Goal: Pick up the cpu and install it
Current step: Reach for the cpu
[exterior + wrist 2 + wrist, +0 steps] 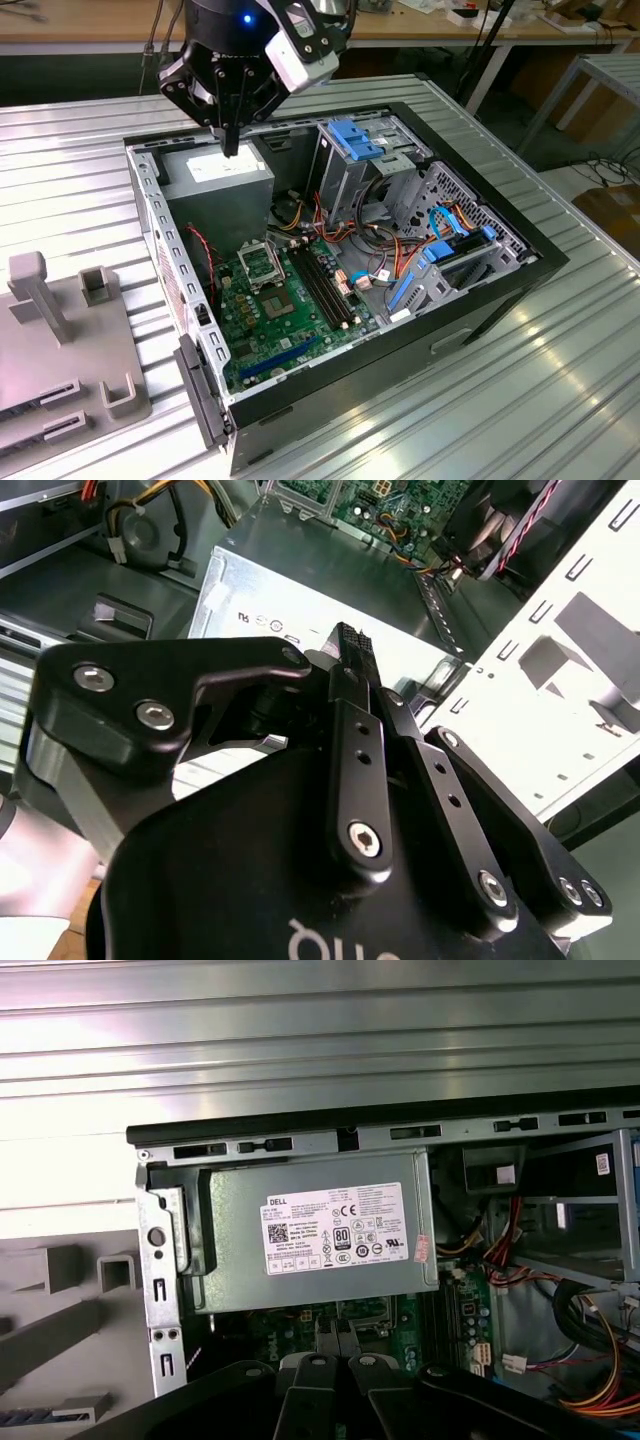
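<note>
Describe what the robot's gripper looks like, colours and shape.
The gripper is matte black: a rounded body carrying hinged link bars that narrow into two slim fingers, pinned with silver hex screws. A small blue light glows on the body, a pale grey block is mounted beside it, and white lettering marks the housing.

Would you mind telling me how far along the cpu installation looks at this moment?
Done: nothing visibly; the socket on the motherboard looks dark in its middle, apparently unfilled. In hand: the tool hangs shut above the power supply inside the open case; it grips no cpu. Left: seating the chip in that socket.
</note>
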You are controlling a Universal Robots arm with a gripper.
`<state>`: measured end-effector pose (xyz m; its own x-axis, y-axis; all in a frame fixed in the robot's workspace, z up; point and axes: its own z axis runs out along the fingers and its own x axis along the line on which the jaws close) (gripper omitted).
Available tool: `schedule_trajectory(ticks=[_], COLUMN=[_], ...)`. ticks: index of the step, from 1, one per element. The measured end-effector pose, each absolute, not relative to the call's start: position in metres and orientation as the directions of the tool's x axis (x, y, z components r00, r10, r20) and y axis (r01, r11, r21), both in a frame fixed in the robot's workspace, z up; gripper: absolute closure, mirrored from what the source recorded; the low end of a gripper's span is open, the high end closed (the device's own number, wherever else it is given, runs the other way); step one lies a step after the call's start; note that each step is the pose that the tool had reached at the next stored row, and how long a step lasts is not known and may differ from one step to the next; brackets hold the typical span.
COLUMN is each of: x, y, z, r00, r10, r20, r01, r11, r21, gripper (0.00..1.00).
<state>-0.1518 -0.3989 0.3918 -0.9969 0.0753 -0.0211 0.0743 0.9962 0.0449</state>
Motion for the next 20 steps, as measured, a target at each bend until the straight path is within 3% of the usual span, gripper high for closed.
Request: schedule_trajectory(ticks=[20], x=[-0.173], y=[-0.399], z=[0.392], r00=[-0.997], r10=[0.075], r20=[-0.021], r01=[0.074], r11=[0.996], r21=[0.045], gripper=[0.89])
